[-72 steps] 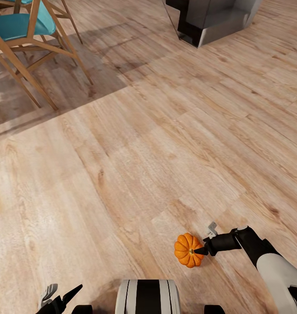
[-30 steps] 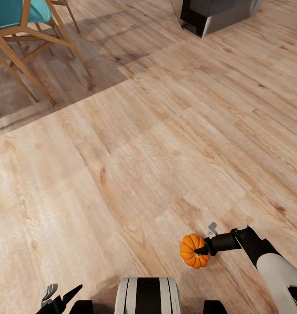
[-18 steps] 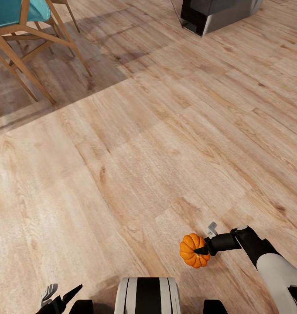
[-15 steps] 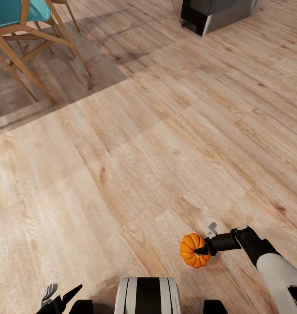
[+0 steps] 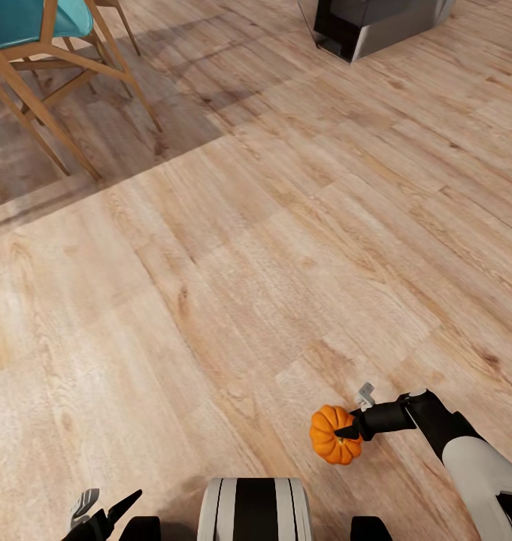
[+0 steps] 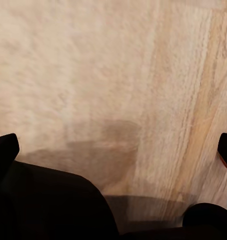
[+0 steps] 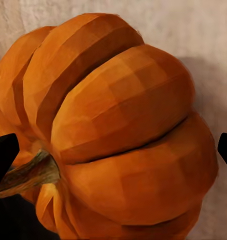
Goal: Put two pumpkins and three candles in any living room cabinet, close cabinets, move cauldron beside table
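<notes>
One pumpkin is on the plank floor between your right gripper's wide-open dark fingers, not yet gripped, near you and to the right. Over the last couple of seconds the whole view has slid a little: the grey slab leg of the table at far right and the teal wooden-legged chair at far left have drifted towards the frame's edges (that is your base and head moving, not the furniture), while the pumpkin has shifted closer in against the right gripper, and is not being carried. No cabinet shows yet, so you likely need more driving. Your left gripper hangs low with its fingers spread, empty. Up close, the pumpkin's skin is matte orange, deeply ribbed, with a woody brown stem.
</notes>
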